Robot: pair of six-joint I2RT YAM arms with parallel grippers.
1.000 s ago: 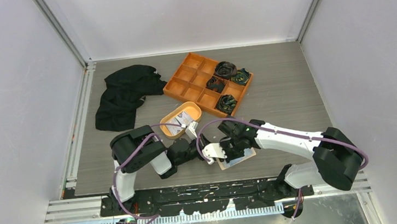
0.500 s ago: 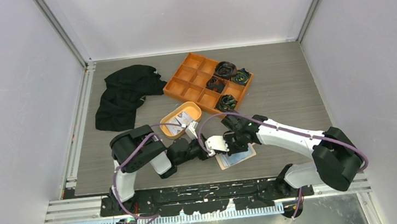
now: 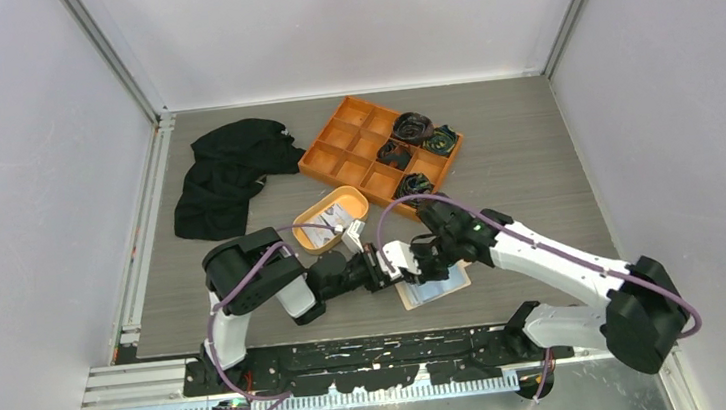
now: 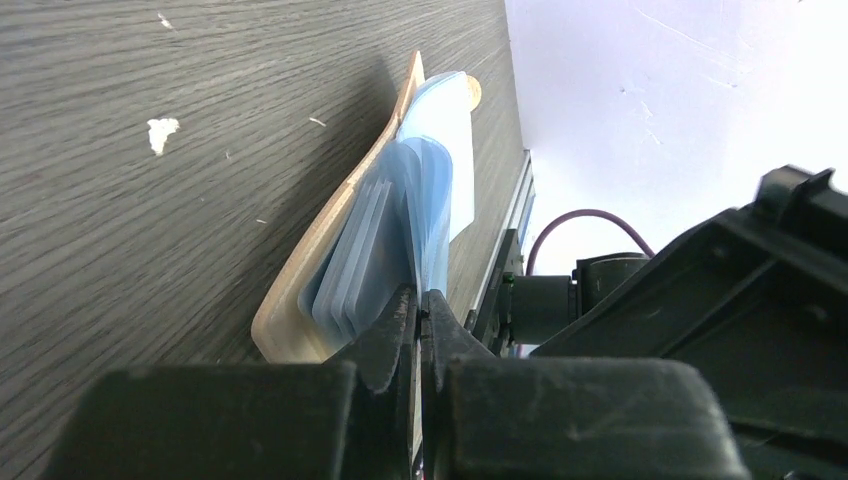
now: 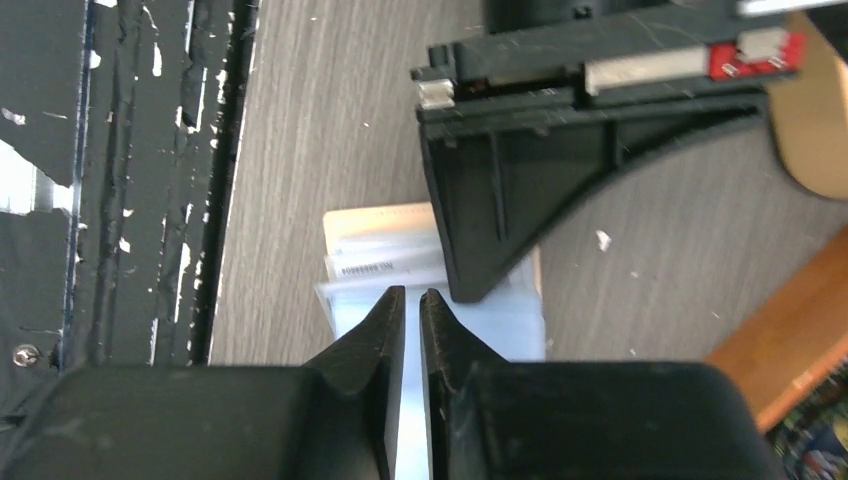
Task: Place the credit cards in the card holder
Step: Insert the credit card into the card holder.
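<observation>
Cards [image 3: 332,220]: white ones lie in the dish [image 3: 312,214], just left of both grippers.
Left gripper [image 4: 420,302]: clamped on the edge of a pale blue sleeve at the holder's left end.
Holder [image 3: 439,289]: open on the table by the near edge; its long axis runs left to right, away from the left fingers.
Right gripper [image 5: 412,300]: directly above the sleeves, tips down, jaws a narrow slit apart; cannot tell if anything thin sits between.
Nearer arm: right, probably, for feeding a card.

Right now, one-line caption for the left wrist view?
Left gripper pinches a translucent blue plastic sleeve of the open tan leather-like card holder on the grey wood-grain table.
</observation>
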